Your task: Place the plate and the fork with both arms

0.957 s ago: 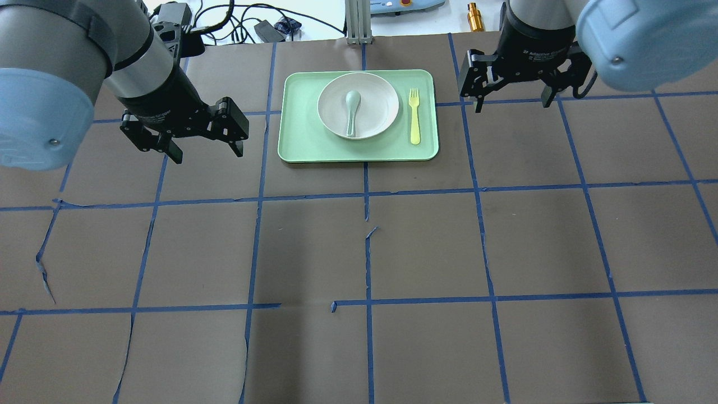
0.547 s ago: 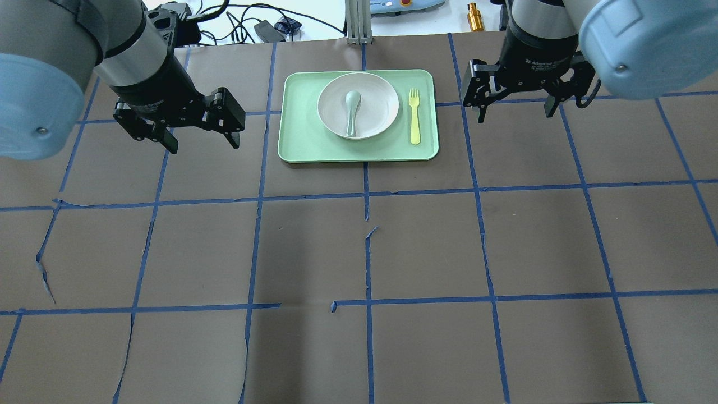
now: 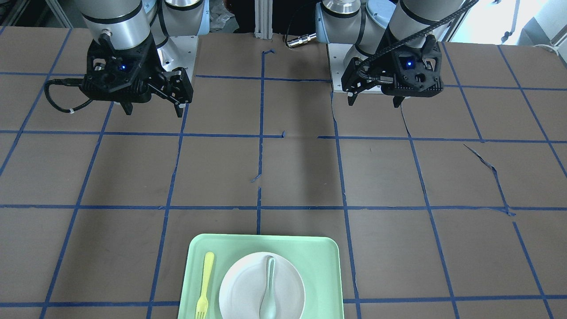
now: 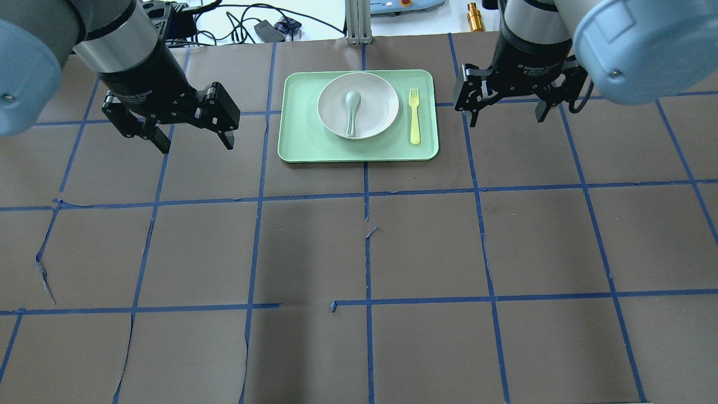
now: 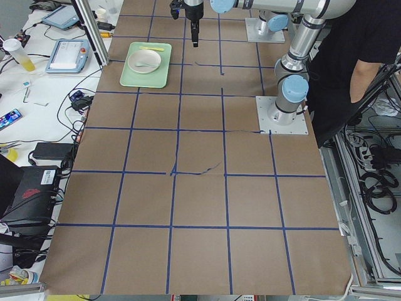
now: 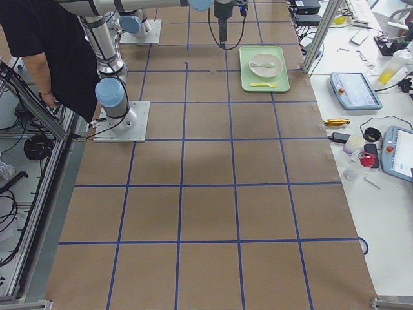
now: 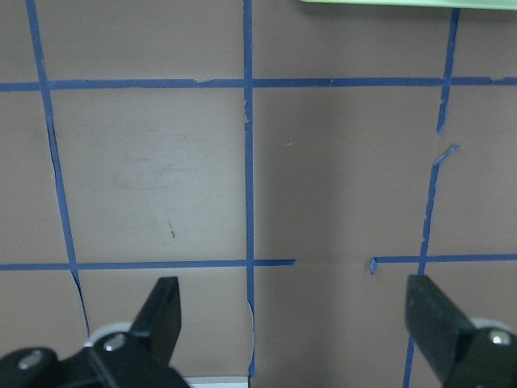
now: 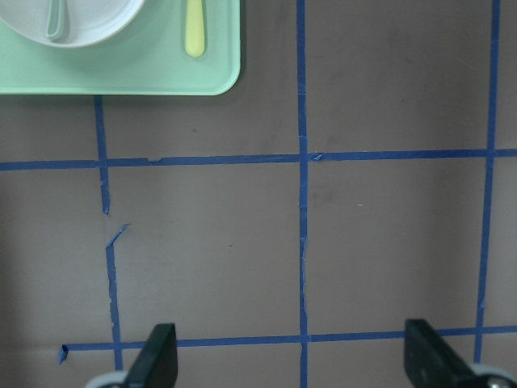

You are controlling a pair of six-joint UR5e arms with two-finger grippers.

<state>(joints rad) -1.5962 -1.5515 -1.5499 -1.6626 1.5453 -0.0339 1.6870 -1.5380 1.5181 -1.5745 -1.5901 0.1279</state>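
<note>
Seen from overhead, the left gripper (image 4: 196, 145) hangs over the bare brown table (image 4: 426, 247), well to the left of the tray. Its fingers are spread wide with nothing between them.

The pale green tray (image 4: 297, 150) lies at the far middle of the table. The off-white plate (image 4: 386, 96) sits on it with a grey-green spoon (image 4: 351, 112) lying in it. The pale yellow fork (image 4: 414, 118) lies flat on the tray just right of the plate, not touching it, tines pointing away from the robot.

The right gripper (image 4: 506, 119) hovers just past the tray's right rim, fingers likewise apart and empty.

The front-facing view crops the tray's bottom edge, the plate's rim and the spoon's bowl. The left wrist camera catches only a thin strip of tray at its top edge. The right wrist camera shows a tray corner, part of the plate and the two handle ends. In both side views the grippers are too small to judge.
</note>
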